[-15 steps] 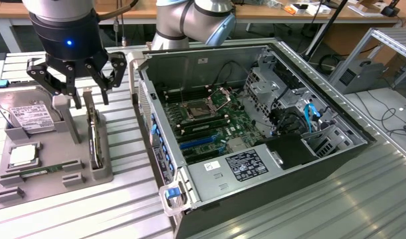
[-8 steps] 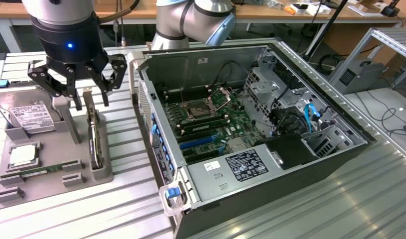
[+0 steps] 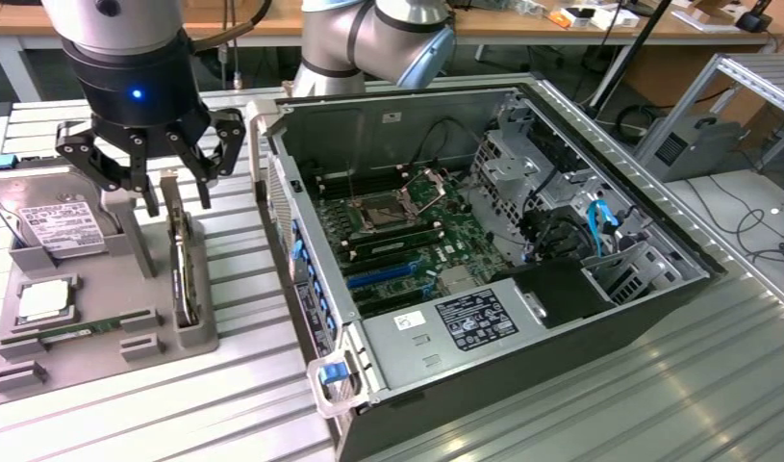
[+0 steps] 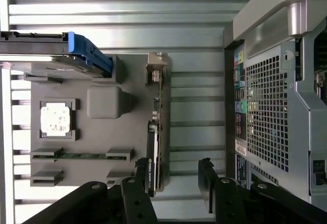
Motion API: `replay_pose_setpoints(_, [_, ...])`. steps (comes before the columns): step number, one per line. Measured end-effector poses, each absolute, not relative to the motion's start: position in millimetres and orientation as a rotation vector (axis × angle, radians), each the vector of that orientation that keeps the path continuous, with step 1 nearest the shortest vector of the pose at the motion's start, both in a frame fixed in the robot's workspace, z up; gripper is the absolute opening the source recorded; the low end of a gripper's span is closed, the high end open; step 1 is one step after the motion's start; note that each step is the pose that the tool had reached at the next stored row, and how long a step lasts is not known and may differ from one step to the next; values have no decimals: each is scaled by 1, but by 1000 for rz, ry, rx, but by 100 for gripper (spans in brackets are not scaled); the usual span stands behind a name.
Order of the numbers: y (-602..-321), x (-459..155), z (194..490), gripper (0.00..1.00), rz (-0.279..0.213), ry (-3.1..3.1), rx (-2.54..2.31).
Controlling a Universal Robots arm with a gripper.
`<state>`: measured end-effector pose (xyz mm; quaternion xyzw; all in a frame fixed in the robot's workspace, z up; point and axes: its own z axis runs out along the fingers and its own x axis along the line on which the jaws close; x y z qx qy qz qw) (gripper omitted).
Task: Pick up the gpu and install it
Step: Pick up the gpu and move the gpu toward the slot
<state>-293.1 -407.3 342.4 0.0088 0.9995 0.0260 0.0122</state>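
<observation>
— Why does the card (image 3: 180, 255) stand on edge in its tray (image 3: 103, 354)?
— Likely so the claw (image 3: 173, 192), spread wide just above, can straddle it. The tray sits at the exterior view's left of the case (image 3: 405, 351).

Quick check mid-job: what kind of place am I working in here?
Likely a robotics lab bench: an open computer case, a grey parts fixture holding the gpu, and cluttered desks behind.

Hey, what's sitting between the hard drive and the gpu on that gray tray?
A gray upright block of the tray stands between the hard drive and the gpu. It shows in the exterior view, and from above in the wrist view.
</observation>
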Motion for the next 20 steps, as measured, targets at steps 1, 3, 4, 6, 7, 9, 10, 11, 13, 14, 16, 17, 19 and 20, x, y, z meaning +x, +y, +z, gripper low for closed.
replay_pose_setpoints(1, [-407,-293,342,51,81,3116,27])
replay_pose_setpoints(3, [-407,-293,341,51,81,3116,27])
replay_pose_setpoints(4, [-407,-293,341,51,81,3116,27])
replay_pose_setpoints(6, [-407,-293,340,51,82,3116,27])
replay_pose_setpoints(7, [-407,-293,340,51,82,3116,27])
replay_pose_setpoints(9, [-407,-293,339,51,82,3116,27])
replay_pose_setpoints(10, [-407,-293,339,51,82,3116,28])
replay_pose_setpoints(11, [-407,-293,338,51,82,3116,27])
replay_pose_setpoints(13, [-407,-293,338,51,82,3116,27])
replay_pose_setpoints(14, [-407,-293,337,51,82,3116,27])
replay_pose_setpoints(16, [-407,-293,336,51,82,3116,27])
replay_pose_setpoints(17, [-407,-293,336,51,82,3116,27])
replay_pose_setpoints(19, [-407,-293,335,51,82,3116,27])
replay_pose_setpoints(20, [-407,-293,334,51,82,3116,27])
